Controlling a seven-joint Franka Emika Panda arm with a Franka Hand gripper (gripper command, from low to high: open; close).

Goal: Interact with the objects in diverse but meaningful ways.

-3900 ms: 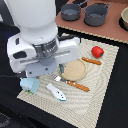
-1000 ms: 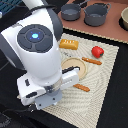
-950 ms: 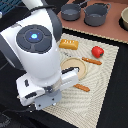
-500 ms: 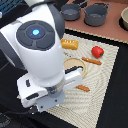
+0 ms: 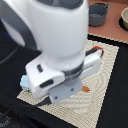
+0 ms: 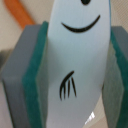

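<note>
White toy piece [image 6: 75, 60], printed with a black smile and fin mark, sits clamped between the green-padded fingers [image 6: 37, 75] of the gripper [image 6: 75, 70]. I judge the lift step in hand; next I need a clear placing spot. The arm [image 5: 55, 35] looms over the woven mat [image 5: 102, 95], hiding most objects; the red tomato [image 5: 101, 50] peeks beside it.

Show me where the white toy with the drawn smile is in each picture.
Exterior view: not visible; the arm hides it.
Wrist view: white toy fills the middle, clamped between green pads.
Shared landmark: orange handle.
</note>
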